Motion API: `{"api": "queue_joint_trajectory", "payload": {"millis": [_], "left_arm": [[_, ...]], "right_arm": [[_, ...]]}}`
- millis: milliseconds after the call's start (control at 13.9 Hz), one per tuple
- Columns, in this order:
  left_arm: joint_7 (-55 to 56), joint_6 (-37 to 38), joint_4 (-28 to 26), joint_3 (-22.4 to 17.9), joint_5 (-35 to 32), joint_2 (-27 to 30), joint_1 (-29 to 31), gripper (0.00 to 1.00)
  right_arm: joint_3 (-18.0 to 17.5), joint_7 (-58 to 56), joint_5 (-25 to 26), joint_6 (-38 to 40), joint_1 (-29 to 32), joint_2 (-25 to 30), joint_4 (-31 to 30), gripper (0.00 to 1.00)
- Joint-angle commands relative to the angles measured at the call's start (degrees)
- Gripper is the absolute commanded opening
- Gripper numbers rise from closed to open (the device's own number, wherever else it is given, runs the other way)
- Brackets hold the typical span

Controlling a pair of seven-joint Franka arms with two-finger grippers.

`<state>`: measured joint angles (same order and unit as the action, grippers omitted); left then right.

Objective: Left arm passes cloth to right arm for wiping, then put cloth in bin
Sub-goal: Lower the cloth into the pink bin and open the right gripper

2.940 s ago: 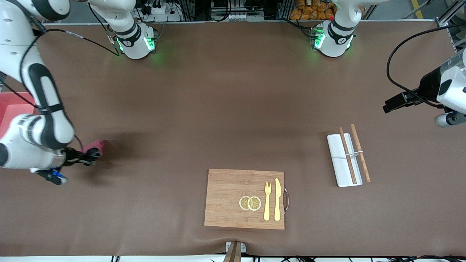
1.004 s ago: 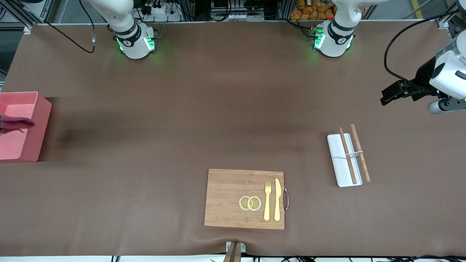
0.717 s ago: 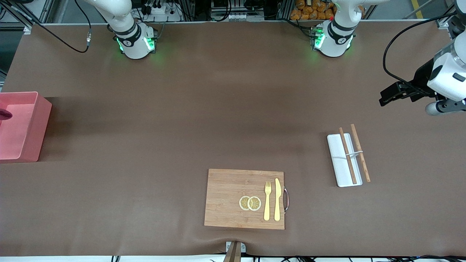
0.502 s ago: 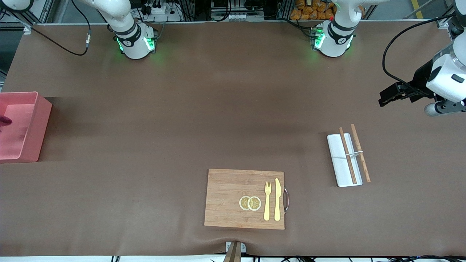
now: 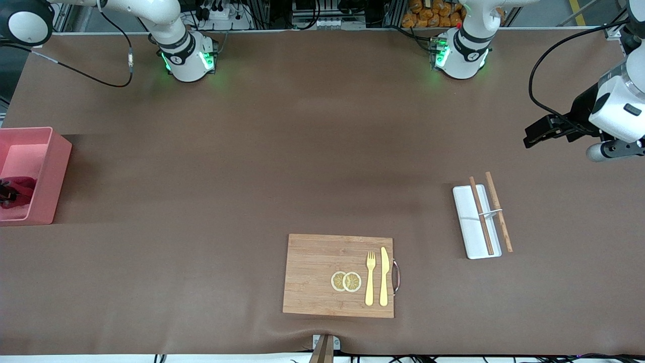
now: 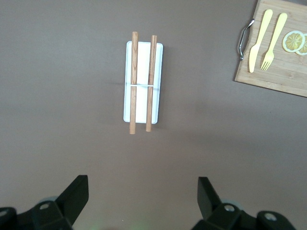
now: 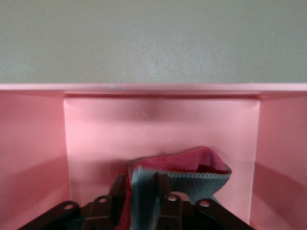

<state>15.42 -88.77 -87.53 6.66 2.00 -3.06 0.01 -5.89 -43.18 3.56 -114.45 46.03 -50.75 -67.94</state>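
The salmon-pink bin (image 5: 50,176) stands at the right arm's end of the table. My right gripper (image 7: 139,179) reaches down inside it, only its dark tip (image 5: 4,194) showing in the front view. Its two fingers (image 7: 162,184) stand on either side of a fold of the magenta cloth (image 7: 192,165), grey side toward the camera, and the fold fills the gap between them. The cloth (image 5: 19,184) sits low between the bin walls (image 7: 158,120). My left gripper (image 6: 142,184) hangs open and empty above bare table at the left arm's end.
A white tray (image 5: 473,227) with two wooden chopsticks (image 5: 499,212) lies near the left arm (image 5: 612,118). A wooden cutting board (image 5: 312,275) with lemon slices, a yellow fork and a knife lies near the front camera.
The right gripper has moved across into the bin with the cloth, which now sits low between the walls. The left arm has barely shifted.
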Motion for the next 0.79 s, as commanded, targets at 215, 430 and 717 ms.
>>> {"api": "queue_joint_trajectory", "payload": {"millis": [215,430,717], "left_arm": [[-1.0,0.0,0.2,0.2,-0.6,0.0,0.0,1.0],[-1.0,0.0,0.2,0.2,-0.6,-0.3,0.0,1.0],[-1.0,0.1,0.2,0.2,-0.6,-0.4,0.0,1.0]], "right_arm": [[-1.5,0.1,1.2,13.3,-0.9,5.2,4.0,1.0],[-1.7,2.9,0.3,20.0,-4.4,11.7,4.2,1.0],[-1.5,15.8,0.4,30.1,-14.5,17.5,3.7,1.0]]}}
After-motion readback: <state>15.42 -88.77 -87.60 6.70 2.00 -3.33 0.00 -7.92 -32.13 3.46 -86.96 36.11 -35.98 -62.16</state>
